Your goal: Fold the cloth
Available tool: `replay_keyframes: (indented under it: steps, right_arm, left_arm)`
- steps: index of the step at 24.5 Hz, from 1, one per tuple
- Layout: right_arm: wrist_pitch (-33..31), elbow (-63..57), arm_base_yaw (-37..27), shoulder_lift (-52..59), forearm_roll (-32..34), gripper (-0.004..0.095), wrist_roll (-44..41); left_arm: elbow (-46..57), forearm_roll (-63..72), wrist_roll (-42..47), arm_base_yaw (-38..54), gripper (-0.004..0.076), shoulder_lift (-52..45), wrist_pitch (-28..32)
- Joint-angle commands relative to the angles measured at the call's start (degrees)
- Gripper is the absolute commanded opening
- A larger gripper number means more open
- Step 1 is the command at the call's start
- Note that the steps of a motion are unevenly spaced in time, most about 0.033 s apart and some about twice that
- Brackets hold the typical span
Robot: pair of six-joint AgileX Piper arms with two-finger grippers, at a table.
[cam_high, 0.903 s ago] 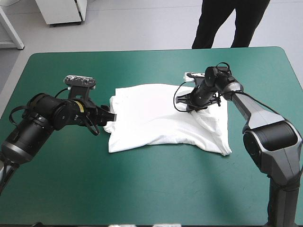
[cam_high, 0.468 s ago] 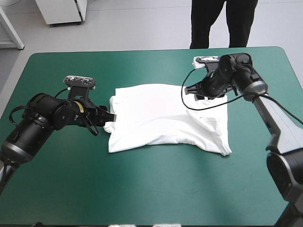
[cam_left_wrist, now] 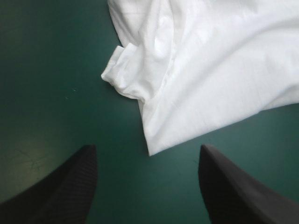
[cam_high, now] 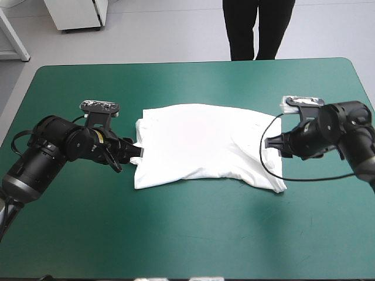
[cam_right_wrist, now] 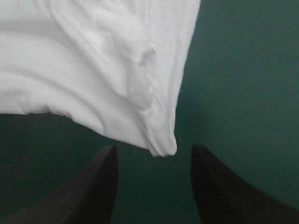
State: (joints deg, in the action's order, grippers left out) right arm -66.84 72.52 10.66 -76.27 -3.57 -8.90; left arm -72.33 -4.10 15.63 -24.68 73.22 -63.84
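Standing apart and gripping nothing, the black fingers of the left hand [cam_left_wrist: 146, 150] frame a corner on the left side of the white T-shirt [cam_high: 202, 146], while the right hand [cam_right_wrist: 154, 150], its fingers likewise spread and empty, faces a corner on the shirt's opposite side. The shirt lies roughly flat in the middle of the teal-green worktop [cam_high: 187, 234], a sleeve bunched at its left edge and a layer creased over near its right edge. Folding looks under way: the shirt is already folded over into a long strip, but neither corner is gripped yet and more folds are left to make.
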Motion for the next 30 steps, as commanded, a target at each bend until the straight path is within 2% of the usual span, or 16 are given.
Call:
replay_keyframes:
  steps: [1, 7, 14, 18, 24, 27, 29, 30]
  right_arm:
    - [1.7, -4.1, -2.0, 7.0, 0.3, 0.0473, -0.7]
    - [1.0, -6.6, -3.0, 10.4, 0.3, 0.0473, -0.7]
    - [0.6, -6.6, -3.0, 10.5, 0.3, 0.0472, -0.7]
    - [0.6, -6.6, -3.0, 10.5, 0.5, 0.0472, -0.7]
    - [1.0, -6.6, -3.0, 10.5, 1.5, 0.0472, -0.7]
    - [1.0, -6.6, -3.0, 10.5, 1.6, 0.0472, -0.6]
    - [1.0, -6.6, -3.0, 10.5, 1.6, 0.0472, -0.6]
    - [1.0, -6.6, -3.0, 10.5, 1.6, 0.0472, -0.7]
  left_arm:
    - [-2.0, 1.6, 0.1, -0.3, 0.0457, 0.1, 0.7]
    - [-2.0, 1.6, -0.3, -0.3, 0.0537, 6.9, -1.6]
    - [-1.5, 3.2, -0.3, -0.3, 0.0538, 13.5, -2.2]
    - [1.0, 3.0, -0.1, -0.3, 0.0538, 15.4, 1.2]
    - [7.5, 5.5, 0.3, -0.3, 0.0538, 18.2, 9.4]
    - [8.4, 5.6, 0.3, -0.3, 0.0496, 21.6, 11.8]
    - [8.4, 5.9, 0.3, -0.3, 0.0446, 23.5, 12.3]
    - [8.4, 6.0, 0.3, -0.4, 0.0394, 24.2, 12.3]
